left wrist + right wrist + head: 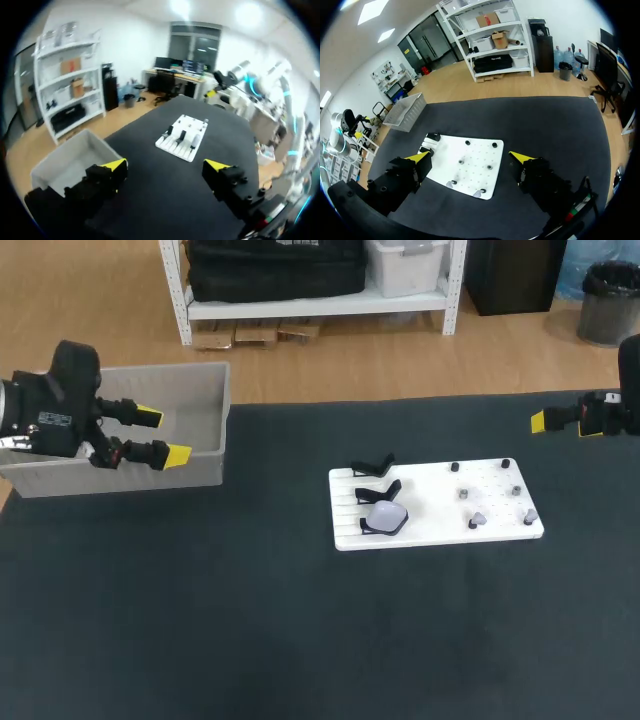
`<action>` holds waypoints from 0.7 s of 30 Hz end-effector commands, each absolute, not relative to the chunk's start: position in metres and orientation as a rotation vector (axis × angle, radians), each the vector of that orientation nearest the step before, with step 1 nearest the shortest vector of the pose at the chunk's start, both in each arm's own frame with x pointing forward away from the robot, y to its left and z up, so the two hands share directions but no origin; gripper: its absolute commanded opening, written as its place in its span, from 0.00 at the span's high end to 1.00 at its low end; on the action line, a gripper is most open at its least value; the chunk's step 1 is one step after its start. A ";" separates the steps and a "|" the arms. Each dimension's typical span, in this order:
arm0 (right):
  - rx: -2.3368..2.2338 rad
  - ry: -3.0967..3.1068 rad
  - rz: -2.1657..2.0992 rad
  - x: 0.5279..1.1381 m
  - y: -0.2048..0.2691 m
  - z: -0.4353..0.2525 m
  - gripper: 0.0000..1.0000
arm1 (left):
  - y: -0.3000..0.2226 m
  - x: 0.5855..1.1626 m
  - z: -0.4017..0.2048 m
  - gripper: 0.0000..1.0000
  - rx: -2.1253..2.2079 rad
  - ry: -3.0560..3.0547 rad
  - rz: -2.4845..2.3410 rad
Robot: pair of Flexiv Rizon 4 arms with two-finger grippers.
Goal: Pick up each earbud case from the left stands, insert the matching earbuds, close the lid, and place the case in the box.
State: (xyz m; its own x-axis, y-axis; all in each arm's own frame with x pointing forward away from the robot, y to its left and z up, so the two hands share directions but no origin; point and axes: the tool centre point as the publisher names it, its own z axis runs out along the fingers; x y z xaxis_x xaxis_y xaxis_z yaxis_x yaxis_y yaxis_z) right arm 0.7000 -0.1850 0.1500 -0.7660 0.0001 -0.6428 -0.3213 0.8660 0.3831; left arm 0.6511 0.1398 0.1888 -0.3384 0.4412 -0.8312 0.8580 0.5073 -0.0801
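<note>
Box (205, 468) far left, contents not readable. Left gripper (163, 436) hangs over its right end, fingers wide, nothing in them. Board (440, 535) mid-table: three black stands (374, 466) on its left side, the two rear ones bare, the front one carrying a pale case (385, 517), lid state unclear. Small earbuds (478, 521) sit on pegs at the board's right. Right gripper (470, 156) is out past the board's right end, well apart from it, spread wide, empty. Read: pick step for that case, nothing grasped yet. Next move probably: left arm crosses to the front stand, straddles the case, lifts it clear. Right arm then takes an earbud.
</note>
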 end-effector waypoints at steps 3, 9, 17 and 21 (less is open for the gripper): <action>-0.231 2.374 0.636 0.700 -0.185 0.150 0.00 | 0.148 0.651 0.189 0.00 1.514 1.508 -1.085; -0.231 2.374 0.636 0.700 -0.185 0.150 0.00 | 0.142 0.648 0.181 0.00 1.514 1.545 -1.115; -0.231 2.374 0.636 0.700 -0.185 0.150 0.00 | 0.095 0.634 0.153 0.00 1.303 1.744 -1.001; -0.231 2.374 0.636 0.700 -0.185 0.150 0.00 | 0.071 0.629 0.149 0.00 1.284 1.770 -0.879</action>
